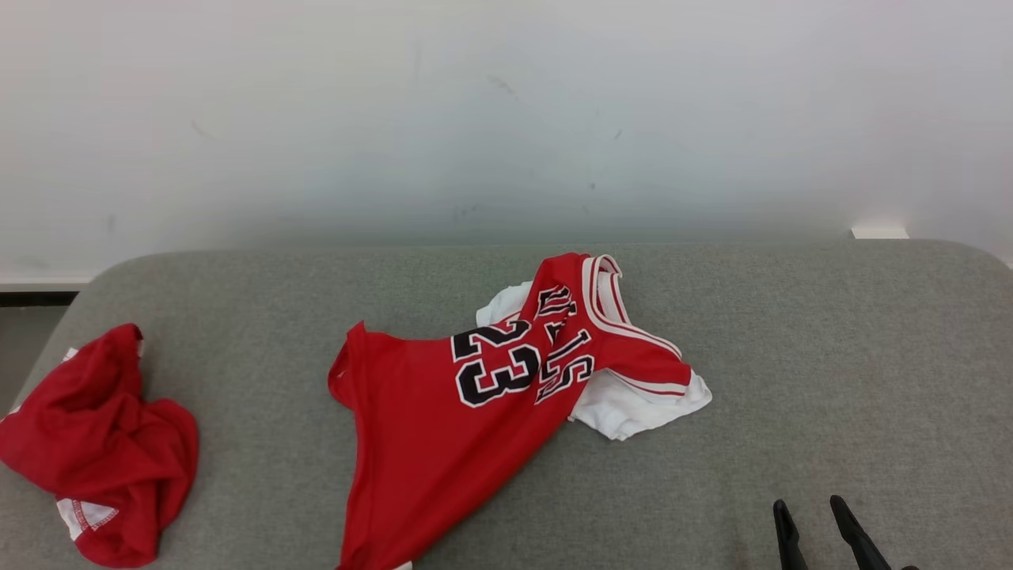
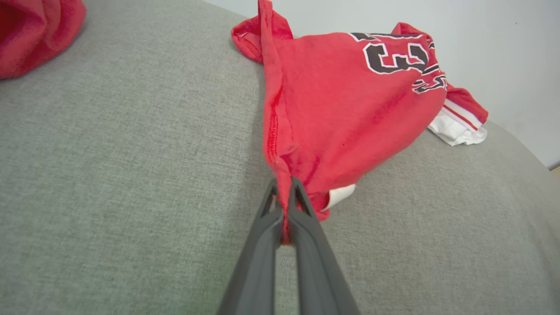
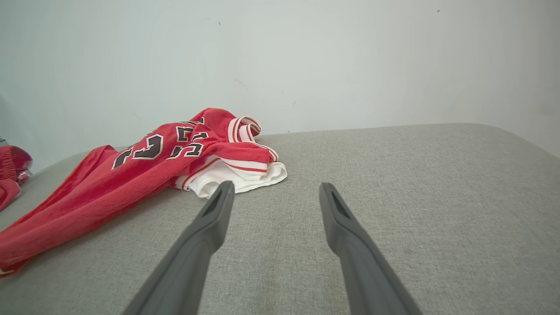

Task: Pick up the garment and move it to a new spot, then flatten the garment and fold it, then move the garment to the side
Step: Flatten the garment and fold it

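Behind, a pale wall [image 1: 506, 119]; below it, a broad grey fabric surface [image 1: 791, 356]. Mid-surface, the garment [image 1: 443, 427]: a red jersey numbered 23 with white trim, rumpled, collar end toward the wall, hem end stretching to the near edge. At the surface's left end, well apart, a crumpled red cloth [image 1: 95, 443]. Pinched tight on the garment's red hem, the left hand [image 2: 284, 180]. Spread wide and holding nothing, the right hand [image 3: 276, 186], low over bare fabric near the white sleeve, not touching.

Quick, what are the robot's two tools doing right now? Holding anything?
Left tool: closed, pinching an edge of the red cloth number-23 jersey.
Right tool: open, holding nothing.
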Robot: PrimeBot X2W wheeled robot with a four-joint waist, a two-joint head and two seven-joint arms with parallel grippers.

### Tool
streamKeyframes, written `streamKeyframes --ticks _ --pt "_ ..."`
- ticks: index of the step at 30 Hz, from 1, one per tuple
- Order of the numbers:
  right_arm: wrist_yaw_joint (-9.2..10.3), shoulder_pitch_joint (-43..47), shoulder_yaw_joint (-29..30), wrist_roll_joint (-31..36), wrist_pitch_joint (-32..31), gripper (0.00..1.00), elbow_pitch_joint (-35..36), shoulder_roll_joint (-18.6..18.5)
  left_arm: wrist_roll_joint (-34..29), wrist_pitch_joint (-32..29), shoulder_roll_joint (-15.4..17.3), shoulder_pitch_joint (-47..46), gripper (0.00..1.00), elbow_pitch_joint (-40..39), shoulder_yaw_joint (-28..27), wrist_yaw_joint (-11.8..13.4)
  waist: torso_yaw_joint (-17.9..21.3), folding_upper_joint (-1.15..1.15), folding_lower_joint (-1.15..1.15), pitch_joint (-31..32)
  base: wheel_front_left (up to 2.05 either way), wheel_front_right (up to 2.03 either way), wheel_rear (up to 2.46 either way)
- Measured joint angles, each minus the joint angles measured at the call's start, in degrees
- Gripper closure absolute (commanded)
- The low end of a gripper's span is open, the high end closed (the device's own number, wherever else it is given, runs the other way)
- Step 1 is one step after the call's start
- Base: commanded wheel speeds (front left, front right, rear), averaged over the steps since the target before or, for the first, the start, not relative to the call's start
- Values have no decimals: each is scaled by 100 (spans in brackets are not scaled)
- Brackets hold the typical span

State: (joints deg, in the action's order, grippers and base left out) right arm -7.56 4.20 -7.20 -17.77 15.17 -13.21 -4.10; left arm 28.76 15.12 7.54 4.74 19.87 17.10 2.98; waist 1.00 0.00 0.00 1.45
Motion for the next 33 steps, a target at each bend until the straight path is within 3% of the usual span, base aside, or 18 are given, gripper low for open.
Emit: streamKeyframes --ticks 4,6,8,9,10,17,23,33 --pt "-1 8 7 -9 1 0 -4 -3 -185 1 -138 96 97 124 -332 -200 13 0 0 -8 0 0 0" --pt "-1 25 23 -9 1 0 -4 -4 -245 0 -183 163 67 188 -500 -254 19 0 0 -6 0 0 0" --pt "-1 43 27 -9 0 0 -4 -2 -312 1 -209 220 55 234 -653 -297 30 0 0 -2 0 0 0" --pt "-1 47 31 -9 0 0 -4 -2 -337 0 -223 254 18 271 -726 -299 36 0 0 1 0 0 0" --pt "-1 51 36 -9 0 0 -5 -1 -394 0 -233 289 0 302 -779 -304 44 0 0 2 0 0 0" --pt "-1 60 60 -10 1 0 -5 8 -407 1 -277 523 0 334 -1334 -270 106 0 0 16 0 0 0" --pt "-1 72 102 -7 1 0 27 9 -773 1 -218 527 0 -402 -1712 -237 166 0 0 31 0 0 0" --pt "-1 -31 -12 57 0 0 168 7 -1528 1 -307 35 0 -1346 -1110 -426 647 0 0 74 0 0 0"
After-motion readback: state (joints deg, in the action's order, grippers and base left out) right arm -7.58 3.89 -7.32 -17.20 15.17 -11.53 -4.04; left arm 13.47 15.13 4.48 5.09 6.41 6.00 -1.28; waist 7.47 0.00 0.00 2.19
